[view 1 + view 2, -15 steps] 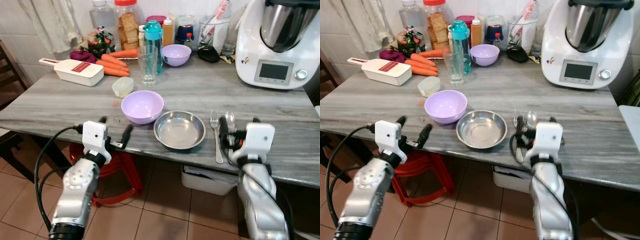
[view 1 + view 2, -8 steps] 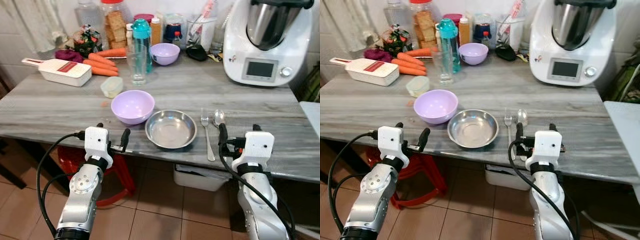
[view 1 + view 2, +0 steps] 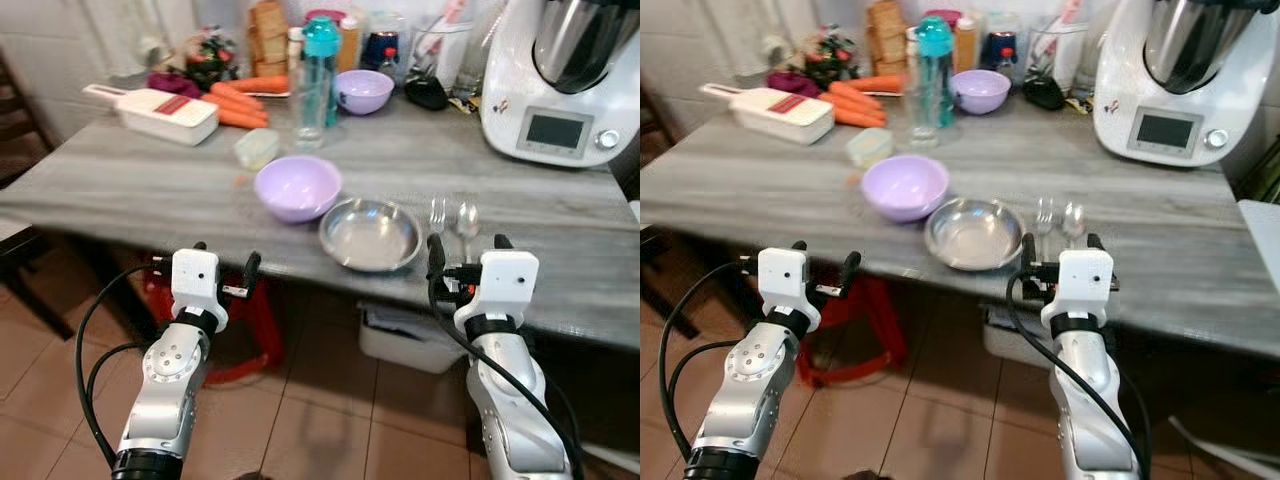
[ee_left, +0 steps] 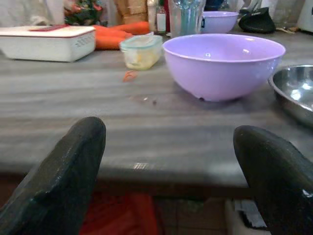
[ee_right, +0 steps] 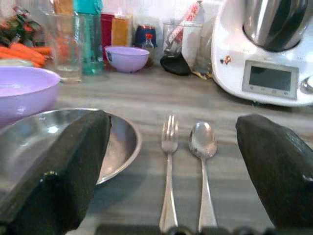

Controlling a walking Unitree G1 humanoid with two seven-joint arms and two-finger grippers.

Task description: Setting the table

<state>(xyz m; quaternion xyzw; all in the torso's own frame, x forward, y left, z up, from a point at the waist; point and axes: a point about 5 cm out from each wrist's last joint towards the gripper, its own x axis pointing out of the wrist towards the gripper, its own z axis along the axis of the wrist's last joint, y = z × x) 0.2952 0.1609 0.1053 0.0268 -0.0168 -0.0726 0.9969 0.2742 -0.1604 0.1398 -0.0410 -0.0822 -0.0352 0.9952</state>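
Observation:
A lilac bowl (image 3: 297, 187) stands near the table's front edge, with a steel bowl (image 3: 370, 233) just to its right. A fork (image 3: 437, 213) and a spoon (image 3: 467, 217) lie side by side to the right of the steel bowl. My left gripper (image 3: 222, 262) is open and empty, held at the table edge in front of the lilac bowl (image 4: 222, 66). My right gripper (image 3: 467, 243) is open and empty at the edge, facing the fork (image 5: 168, 161) and spoon (image 5: 203, 142), with the steel bowl (image 5: 122, 142) off to one side.
At the back of the table (image 3: 140, 180) stand a white kitchen machine (image 3: 560, 100), a glass (image 3: 312, 110), a teal bottle (image 3: 320, 60), a small lilac bowl (image 3: 364, 90), carrots (image 3: 235, 100), a white slicer box (image 3: 160, 112) and a small lidded tub (image 3: 257, 148). Under the table are a red stool (image 3: 262, 315) and a bin (image 3: 400, 335).
The camera has shifted and the table now looks farther off. My right gripper, earlier over the fork handle, is back at the table's front edge. Nothing on the table has moved.

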